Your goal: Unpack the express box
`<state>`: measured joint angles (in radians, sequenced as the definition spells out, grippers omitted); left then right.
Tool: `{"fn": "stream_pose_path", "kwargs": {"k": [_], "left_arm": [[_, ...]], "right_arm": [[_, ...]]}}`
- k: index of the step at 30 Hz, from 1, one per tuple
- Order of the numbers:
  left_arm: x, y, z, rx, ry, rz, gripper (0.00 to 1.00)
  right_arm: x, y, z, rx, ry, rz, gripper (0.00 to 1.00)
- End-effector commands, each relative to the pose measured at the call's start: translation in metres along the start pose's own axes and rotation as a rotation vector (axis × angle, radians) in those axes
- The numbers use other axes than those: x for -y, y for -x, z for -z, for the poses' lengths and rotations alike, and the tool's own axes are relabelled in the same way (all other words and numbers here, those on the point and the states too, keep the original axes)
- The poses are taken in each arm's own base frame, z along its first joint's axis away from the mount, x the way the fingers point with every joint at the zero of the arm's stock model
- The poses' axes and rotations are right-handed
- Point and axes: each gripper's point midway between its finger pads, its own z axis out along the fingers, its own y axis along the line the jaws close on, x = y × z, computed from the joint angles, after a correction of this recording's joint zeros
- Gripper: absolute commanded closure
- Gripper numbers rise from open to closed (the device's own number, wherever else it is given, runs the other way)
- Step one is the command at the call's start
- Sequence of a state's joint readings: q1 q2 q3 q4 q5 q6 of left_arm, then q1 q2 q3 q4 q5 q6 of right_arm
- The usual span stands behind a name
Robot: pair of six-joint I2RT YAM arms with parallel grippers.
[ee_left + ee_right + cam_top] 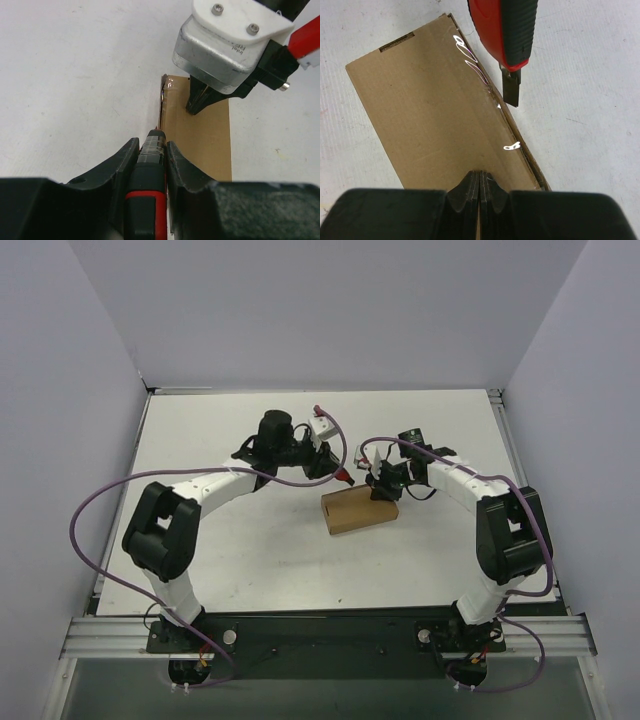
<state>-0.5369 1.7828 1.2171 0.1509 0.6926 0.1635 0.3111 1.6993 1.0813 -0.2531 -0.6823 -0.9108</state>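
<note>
I count two tools, one knife and one box. The left tool (152, 150) is clamped on the red-and-black knife (145, 200). Its blade (511, 90) is at the box's long taped edge; I cannot confirm contact. The single brown cardboard box (358, 510) lies flat, right of centre on the worktop (250, 560). The right tool (479, 182) has its fingers pressed together, tips on the box's top face.

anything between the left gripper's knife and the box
Nothing visible. The left gripper holds the utility knife, blade right beside the long edge of the express box; the right gripper, shut, rests on the box top clear of that edge.
</note>
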Motion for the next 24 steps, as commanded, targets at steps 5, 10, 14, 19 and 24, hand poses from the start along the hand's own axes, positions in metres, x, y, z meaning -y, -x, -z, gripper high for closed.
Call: {"fn": "stream_pose_path", "kwargs": {"k": [5,10,14,19,24], "left_arm": [[0.010,0.053,0.012,0.127,-0.005,-0.025,1.00],[0.007,0.038,0.011,0.085,0.012,-0.029,1.00],[0.007,0.027,0.011,0.058,0.010,-0.031,1.00],[0.008,0.018,0.012,0.035,0.007,-0.039,1.00],[0.003,0.014,0.014,0.015,0.028,-0.049,1.00]], "right_arm": [[-0.016,-0.013,-0.005,-0.053,0.070,-0.023,1.00],[-0.017,-0.013,-0.005,-0.055,0.073,-0.025,1.00],[-0.017,-0.013,-0.005,-0.056,0.072,-0.026,1.00],[-0.015,-0.013,-0.006,-0.059,0.071,-0.027,1.00],[-0.016,-0.014,-0.007,-0.061,0.074,-0.026,1.00]]}}
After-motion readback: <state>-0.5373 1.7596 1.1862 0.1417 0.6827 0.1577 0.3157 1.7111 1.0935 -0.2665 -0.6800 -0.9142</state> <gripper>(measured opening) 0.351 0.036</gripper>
